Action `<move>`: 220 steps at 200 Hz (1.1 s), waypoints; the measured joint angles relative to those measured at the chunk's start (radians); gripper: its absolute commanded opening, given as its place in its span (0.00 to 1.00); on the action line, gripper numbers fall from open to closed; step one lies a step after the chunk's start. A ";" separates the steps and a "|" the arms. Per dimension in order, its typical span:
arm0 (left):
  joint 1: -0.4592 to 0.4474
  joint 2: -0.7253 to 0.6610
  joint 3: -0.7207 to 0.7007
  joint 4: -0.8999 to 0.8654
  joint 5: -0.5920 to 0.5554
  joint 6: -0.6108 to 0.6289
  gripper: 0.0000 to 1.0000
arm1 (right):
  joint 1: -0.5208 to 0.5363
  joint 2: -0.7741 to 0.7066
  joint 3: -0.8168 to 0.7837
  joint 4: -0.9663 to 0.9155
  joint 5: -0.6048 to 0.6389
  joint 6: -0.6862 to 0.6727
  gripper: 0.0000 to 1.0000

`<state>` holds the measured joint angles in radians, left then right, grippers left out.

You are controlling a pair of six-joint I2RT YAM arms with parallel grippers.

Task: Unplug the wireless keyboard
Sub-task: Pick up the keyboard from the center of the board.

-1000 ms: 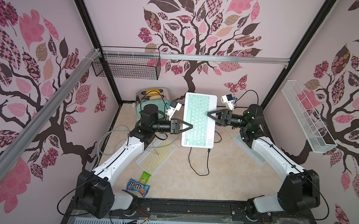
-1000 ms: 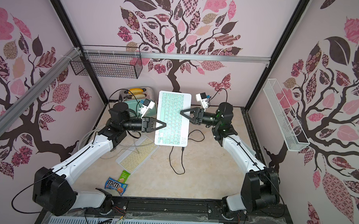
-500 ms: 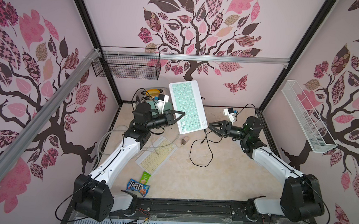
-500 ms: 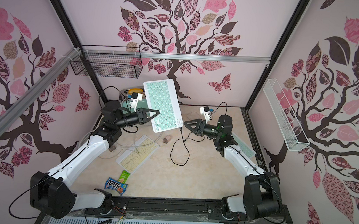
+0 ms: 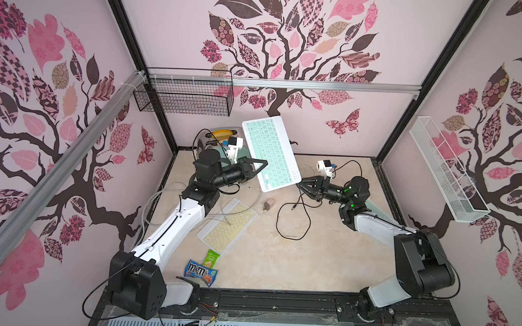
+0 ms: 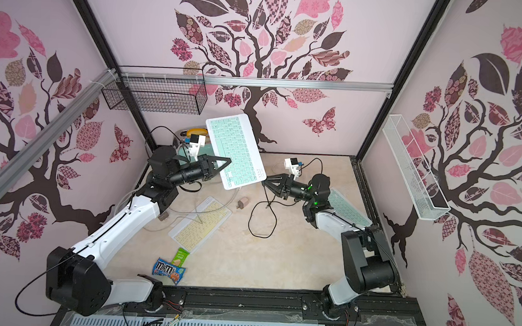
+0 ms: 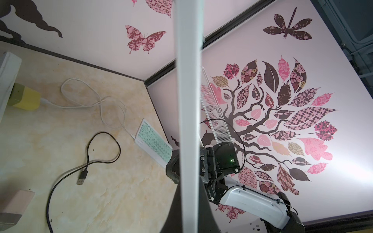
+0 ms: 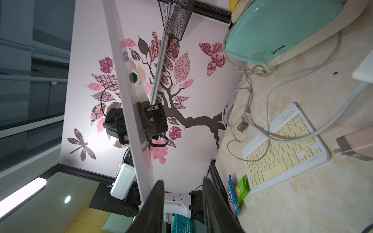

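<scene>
The left end effector (image 5: pixel 264 165) pinches the keyboard (image 5: pixel 270 148) aloft, apparently to let the right one unplug the black cable (image 5: pixel 292 237) still attached at its corner. The right end effector (image 5: pixel 299 185) is spread and empty.

arms (image 5: pixel 172 226): white shells, black joints | left tool (image 5: pixel 263 165): black — tapered | wrist cameras (image 5: pixel 234 143): white | LED (image 5: pixel 348 189): green

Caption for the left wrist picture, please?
The held keyboard, edge-on, bisects the frame; a black USB cable's free end lies on the table.
</scene>
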<state>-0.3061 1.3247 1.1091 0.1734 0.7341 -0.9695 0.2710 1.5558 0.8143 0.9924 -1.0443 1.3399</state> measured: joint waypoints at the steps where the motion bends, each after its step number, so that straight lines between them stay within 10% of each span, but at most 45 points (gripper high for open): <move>1: 0.000 0.000 0.000 0.000 0.000 0.000 0.00 | 0.000 0.001 0.000 0.005 0.000 0.006 0.34; 96: 0.025 0.000 -0.001 -0.035 -0.064 -0.003 0.00 | 0.004 -0.090 -0.025 -0.104 0.022 -0.044 0.53; 220: 0.029 0.000 -0.001 -0.047 -0.076 -0.034 0.00 | 0.060 -0.027 0.010 -0.147 0.034 -0.074 0.35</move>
<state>-0.2771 1.3251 1.1084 0.1261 0.6586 -1.0031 0.3305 1.5284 0.8242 0.8452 -1.0103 1.2659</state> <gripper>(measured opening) 0.065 0.378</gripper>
